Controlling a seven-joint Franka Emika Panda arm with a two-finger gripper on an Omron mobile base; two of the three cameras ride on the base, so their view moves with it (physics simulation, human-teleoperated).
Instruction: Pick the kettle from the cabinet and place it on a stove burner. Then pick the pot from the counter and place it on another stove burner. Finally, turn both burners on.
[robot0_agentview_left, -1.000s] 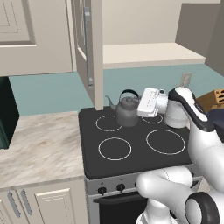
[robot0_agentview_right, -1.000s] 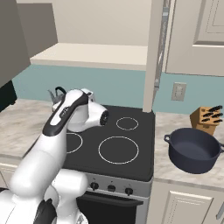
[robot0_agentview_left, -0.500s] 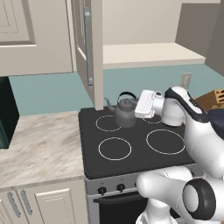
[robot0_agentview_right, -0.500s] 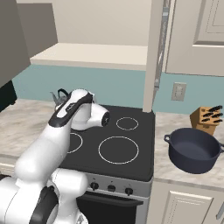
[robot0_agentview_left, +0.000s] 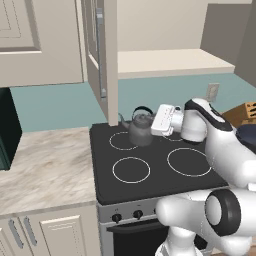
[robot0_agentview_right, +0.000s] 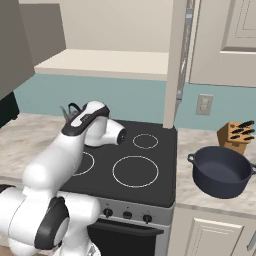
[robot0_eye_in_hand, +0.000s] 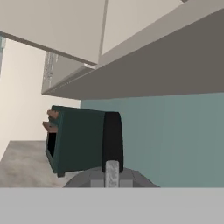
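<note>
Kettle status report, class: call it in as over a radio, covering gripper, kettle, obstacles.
Gripper shut on kettle handle. Kettle at rear left burner. Pot waiting on counter. Open cabinet door hangs close.

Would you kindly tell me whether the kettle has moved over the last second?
Yes. The kettle has sunk toward the back-left burner ring on the cooktop.

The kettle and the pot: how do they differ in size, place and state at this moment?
The kettle is small and grey, with a spout and an arched handle; the pot is wide, dark navy and lidless, with two side handles. The kettle is held just above the black cooktop at a rear burner; the pot sits on the counter beside the stove. The claw is at the kettle; nothing touches the pot. Both are upright.
</note>
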